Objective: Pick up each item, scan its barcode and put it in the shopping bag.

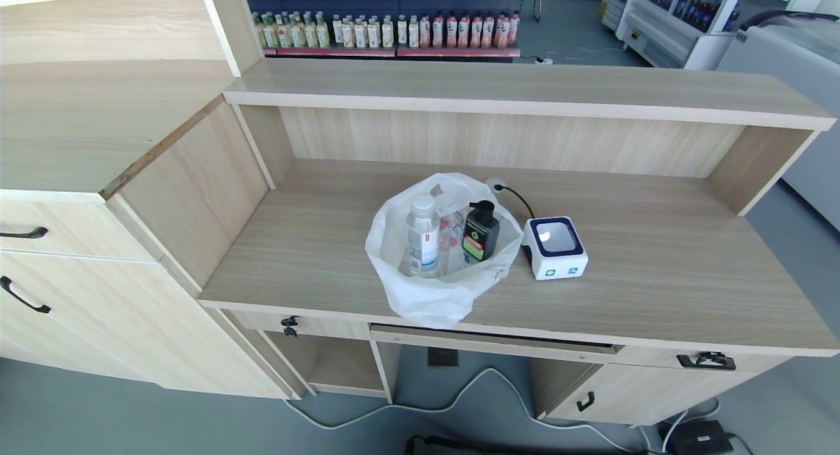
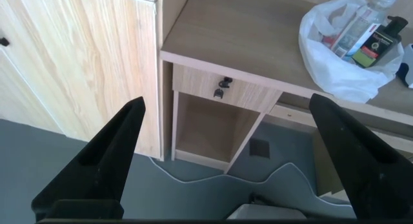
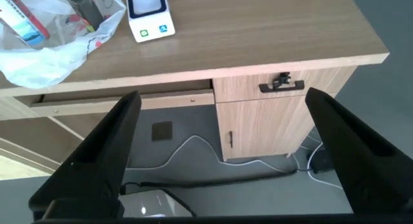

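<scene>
White crinkled plastic shopping bag sits above and ahead of the fingers; left gripper and right gripper both gape empty, neither clearly nearer.

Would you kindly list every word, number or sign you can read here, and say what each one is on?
No text is legible in these pictures.
clear bottle: label print too small to read.
dark pump bottle: label too blurred to read.
scanner: two small square icons, one green and one blue, with no readable words.
shelf drinks: labels too far off to read.
</scene>
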Controlling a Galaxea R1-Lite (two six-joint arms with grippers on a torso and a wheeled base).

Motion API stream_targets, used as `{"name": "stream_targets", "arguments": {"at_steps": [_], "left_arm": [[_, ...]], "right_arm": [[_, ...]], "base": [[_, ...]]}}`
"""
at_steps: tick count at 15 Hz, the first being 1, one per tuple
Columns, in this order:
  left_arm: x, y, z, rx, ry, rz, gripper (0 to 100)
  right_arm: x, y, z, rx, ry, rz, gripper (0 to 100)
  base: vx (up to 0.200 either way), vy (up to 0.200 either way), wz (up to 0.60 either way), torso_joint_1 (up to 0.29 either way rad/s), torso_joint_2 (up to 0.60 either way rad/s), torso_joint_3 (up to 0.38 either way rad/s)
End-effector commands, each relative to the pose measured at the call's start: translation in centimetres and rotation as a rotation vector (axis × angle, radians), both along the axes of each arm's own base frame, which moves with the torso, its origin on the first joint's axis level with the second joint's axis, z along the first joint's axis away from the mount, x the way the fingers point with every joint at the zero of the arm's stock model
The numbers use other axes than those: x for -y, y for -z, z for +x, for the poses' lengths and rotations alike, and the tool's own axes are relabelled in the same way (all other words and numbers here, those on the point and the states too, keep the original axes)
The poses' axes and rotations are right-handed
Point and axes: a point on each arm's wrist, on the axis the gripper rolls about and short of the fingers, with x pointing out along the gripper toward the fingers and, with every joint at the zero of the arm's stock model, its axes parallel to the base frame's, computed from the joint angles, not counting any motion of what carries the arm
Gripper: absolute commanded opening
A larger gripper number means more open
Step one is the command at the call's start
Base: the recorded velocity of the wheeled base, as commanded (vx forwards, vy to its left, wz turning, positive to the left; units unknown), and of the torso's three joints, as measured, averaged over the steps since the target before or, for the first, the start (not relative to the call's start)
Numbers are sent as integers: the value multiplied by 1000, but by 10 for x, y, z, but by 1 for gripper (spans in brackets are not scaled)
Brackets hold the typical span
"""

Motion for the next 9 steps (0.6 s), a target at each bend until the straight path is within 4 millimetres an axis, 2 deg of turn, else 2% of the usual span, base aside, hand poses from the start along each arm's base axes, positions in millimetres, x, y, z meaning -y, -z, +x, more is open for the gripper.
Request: {"name": "stream_targets", "arguments": {"at_steps": [1,9], "left_arm": [[0,0,0,1,-1,-1,100],[0,0,0,1,0,-1,100]], "right_arm": [[0,1,0,-11,1,20,100],[0,2,0,-16,2,20,100]], "base": [[0,0,0,0,0,0],[0,0,0,0,0,0]]}}
